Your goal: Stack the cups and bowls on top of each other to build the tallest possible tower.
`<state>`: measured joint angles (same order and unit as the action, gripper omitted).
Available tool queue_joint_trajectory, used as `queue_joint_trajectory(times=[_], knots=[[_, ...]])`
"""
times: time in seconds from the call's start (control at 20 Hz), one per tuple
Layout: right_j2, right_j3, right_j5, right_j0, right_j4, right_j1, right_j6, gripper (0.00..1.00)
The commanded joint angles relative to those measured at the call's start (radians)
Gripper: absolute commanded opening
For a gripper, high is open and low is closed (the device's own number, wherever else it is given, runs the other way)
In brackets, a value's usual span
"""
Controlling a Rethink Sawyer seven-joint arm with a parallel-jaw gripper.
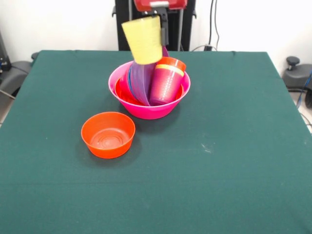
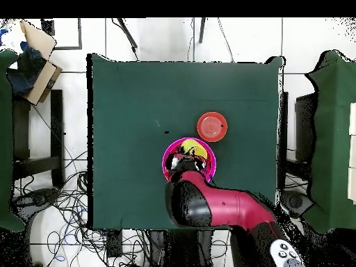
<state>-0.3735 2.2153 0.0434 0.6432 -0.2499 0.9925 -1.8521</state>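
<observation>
The big pink bowl (image 1: 149, 108) stands mid-table as the tower's base. In it a wide purple bowl (image 1: 141, 80) leans on edge, with an orange bowl (image 1: 122, 93) under it. Beside them is a purple cup (image 1: 163, 87) with a yellow rim (image 1: 169, 69) and an orange rim (image 1: 171, 62) showing at its top. My gripper (image 1: 161, 27) is shut on a yellow cup (image 1: 143, 40) and holds it tilted above the things in the pink bowl. A small orange bowl (image 1: 107, 134) sits alone on the cloth. In the overhead view my arm (image 2: 208, 205) hides most of the pink bowl (image 2: 167, 156).
The green cloth (image 1: 234, 146) covers the whole table. The small orange bowl also shows in the overhead view (image 2: 211, 126), just beyond the pink bowl. The robot's black pedestal (image 1: 124, 29) stands behind the table. Cables and the grey feet of a stand lie off the table's edges.
</observation>
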Motion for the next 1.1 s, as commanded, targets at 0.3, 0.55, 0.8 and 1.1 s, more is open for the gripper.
queue_joint_trajectory(times=[0.3,0.55,0.8,1.1], knots=[[-0.101,0.035,-0.138,0.017,-0.074,-0.014,-0.014,0.00],[-0.020,0.002,-0.057,-0.037,-0.122,-0.115,-0.028,0.00],[0.031,-0.004,-0.015,-0.088,-0.136,-0.145,-0.062,0.00],[0.069,0.002,0.002,-0.134,-0.139,-0.154,-0.090,0.00]])
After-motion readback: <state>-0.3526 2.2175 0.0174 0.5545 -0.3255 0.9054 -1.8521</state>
